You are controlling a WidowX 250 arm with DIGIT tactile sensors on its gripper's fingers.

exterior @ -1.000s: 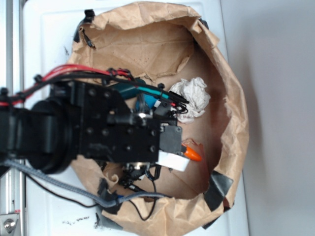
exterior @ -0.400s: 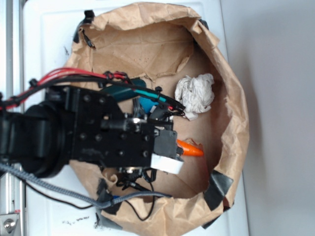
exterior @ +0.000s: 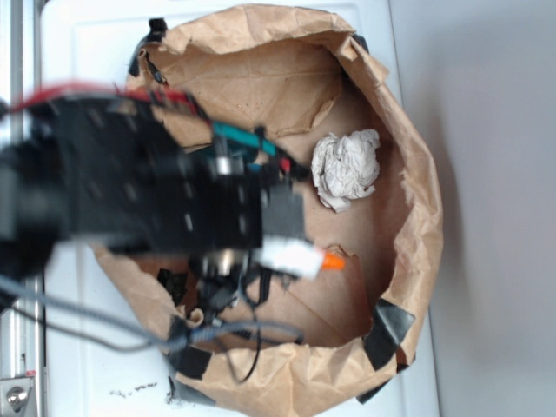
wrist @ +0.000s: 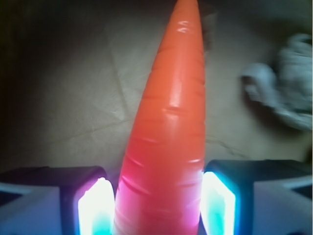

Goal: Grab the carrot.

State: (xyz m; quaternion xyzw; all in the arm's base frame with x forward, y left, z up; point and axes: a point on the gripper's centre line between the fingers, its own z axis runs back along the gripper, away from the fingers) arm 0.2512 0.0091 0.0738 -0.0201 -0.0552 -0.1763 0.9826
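Observation:
The carrot (wrist: pixel 171 112) is glossy orange and tapers to a point away from the wrist camera. Its thick end sits between the two glowing pads (wrist: pixel 217 200) of my gripper (wrist: pixel 159 208), which is shut on it; both pads press its sides. In the exterior view only the orange tip of the carrot (exterior: pixel 333 261) shows past the white finger of the gripper (exterior: pixel 304 256). The arm is motion-blurred over the left half of the brown paper bag (exterior: pixel 408 174). The carrot's stem end is hidden.
A crumpled white paper wad (exterior: pixel 346 169) lies on the bag floor, right of the gripper, also blurred in the wrist view as the paper wad (wrist: pixel 288 95). Raised crumpled bag walls ring the area, with black tape (exterior: pixel 387 330) at the corners. Cables (exterior: pixel 217 334) hang below the arm.
The arm has shifted up and left and is now blurred from motion. The carrot tip has moved slightly left and up with the gripper. The paper wad shifted a little right early on.

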